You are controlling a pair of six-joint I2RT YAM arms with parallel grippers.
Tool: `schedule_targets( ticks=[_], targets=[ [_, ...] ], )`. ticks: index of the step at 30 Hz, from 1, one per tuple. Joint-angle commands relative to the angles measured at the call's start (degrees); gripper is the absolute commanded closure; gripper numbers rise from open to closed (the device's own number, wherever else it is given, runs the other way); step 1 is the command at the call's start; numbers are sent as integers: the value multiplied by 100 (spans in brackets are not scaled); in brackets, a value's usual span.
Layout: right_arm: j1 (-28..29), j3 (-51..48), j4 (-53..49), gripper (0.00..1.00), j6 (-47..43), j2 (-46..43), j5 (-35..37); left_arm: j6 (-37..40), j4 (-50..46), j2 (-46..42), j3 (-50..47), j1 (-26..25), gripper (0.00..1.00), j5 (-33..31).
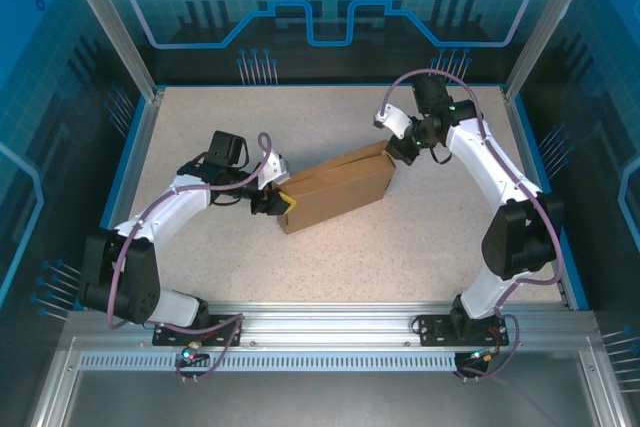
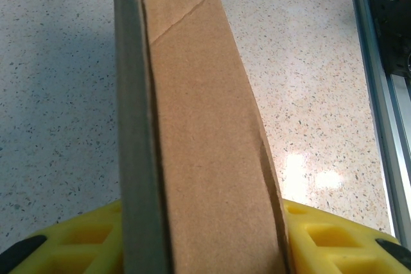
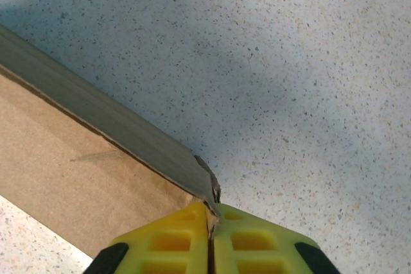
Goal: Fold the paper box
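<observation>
The paper box (image 1: 338,185) is a brown cardboard box lying slantwise mid-table. My left gripper (image 1: 278,197) holds its near-left end. In the left wrist view the box's thick brown edge (image 2: 199,126) runs up between the yellow fingers (image 2: 334,235), which press on both of its sides. My right gripper (image 1: 395,152) is at the box's far-right corner. In the right wrist view its yellow fingers (image 3: 167,242) are pinched together on the frayed cardboard corner (image 3: 209,187), with the box panel (image 3: 77,171) stretching away to the left.
The speckled white table (image 1: 400,247) is walled by blue edging at the left, back and right. An aluminium rail (image 1: 330,322) with both arm bases runs along the near edge; it also borders the left wrist view as a metal rail (image 2: 379,94).
</observation>
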Motion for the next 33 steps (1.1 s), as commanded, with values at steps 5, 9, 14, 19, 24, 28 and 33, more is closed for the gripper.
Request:
schedule_targets(
  ticks=[5,9,14,19,24,28,33],
  targets=[
    [361,326,-314,94,1096,-44,620,-55,111,67,151,58,66,205],
    [622,320,-351,94,1935,-29,1057,-102,146,68,155,58,66,142],
    [718,59,-214,96,2694,-171,1245,-198,214,76,155,58,67,148],
    [744,-311,113,98,2975,-366,1242,-291,249,77,147,58,67,105],
    [753,-706,427,98,3077,-481,1292,-348,277,97,146,58,67,68],
    [754,-1031,670,98,3115,-618,1328,-358,278,97,146,59,67,27],
    [716,-1420,983,99,3004,-896,1472,-367,280,121,160,58,67,19]
  ],
)
